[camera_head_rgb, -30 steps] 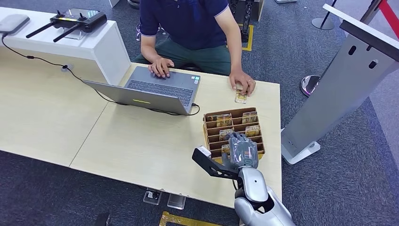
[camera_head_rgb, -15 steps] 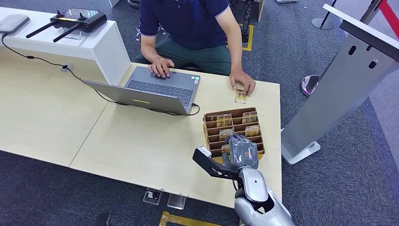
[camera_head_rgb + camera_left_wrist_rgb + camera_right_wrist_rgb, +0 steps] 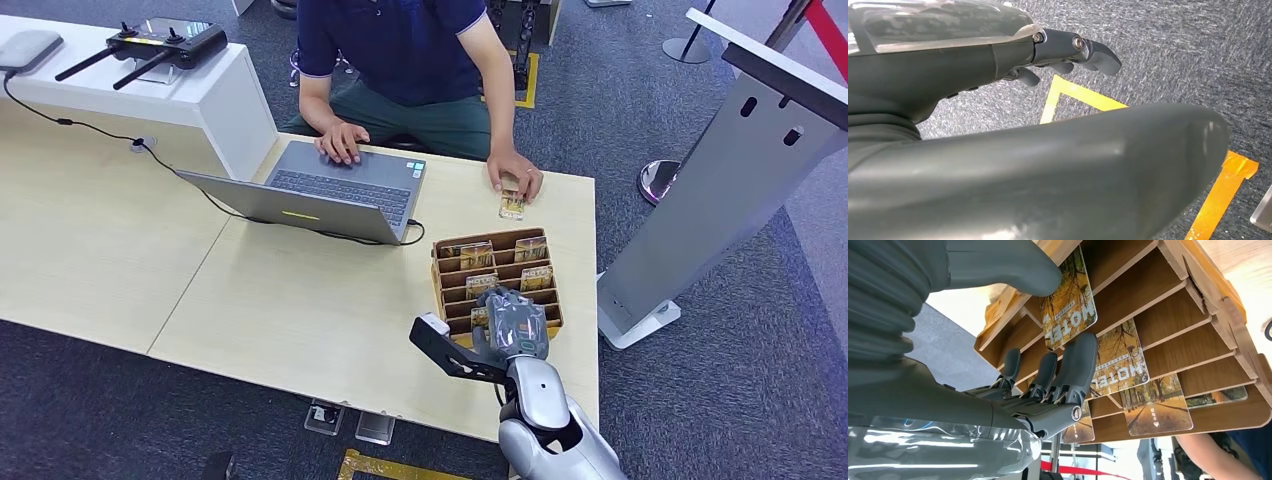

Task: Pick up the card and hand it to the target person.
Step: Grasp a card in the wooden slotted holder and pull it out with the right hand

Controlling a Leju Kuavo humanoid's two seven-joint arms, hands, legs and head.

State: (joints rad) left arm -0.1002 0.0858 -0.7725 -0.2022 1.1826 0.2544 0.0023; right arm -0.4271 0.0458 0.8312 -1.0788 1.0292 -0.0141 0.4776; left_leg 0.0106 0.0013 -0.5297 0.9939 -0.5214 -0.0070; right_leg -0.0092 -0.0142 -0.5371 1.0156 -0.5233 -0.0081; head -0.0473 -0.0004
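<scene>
A: Head view? B: The right hand (image 3: pixel 512 322) is seen over the wooden card rack (image 3: pixel 497 281) (near end).

A: Right wrist view? B: A card (image 3: pixel 1069 302) is touched by thumb and fingers (image 3: pixel 1079 361); a closed grip cannot be confirmed.

A: Left wrist view? B: The left hand (image 3: pixel 998 125) is held loosely apart, nothing gripped.

Wooden card rack (image 3: pixel 497 281), glossy printed cards (image 3: pixel 1068 300), rough carpet (image 3: pixel 1168 45)

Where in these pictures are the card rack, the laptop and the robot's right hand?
card rack (image 3: pixel 447 268): head view, on its wooden left wall.
laptop (image 3: pixel 345 187): head view, on the keyboard.
right hand (image 3: pixel 514 322): head view, on the back of the hand over the rack.
</scene>
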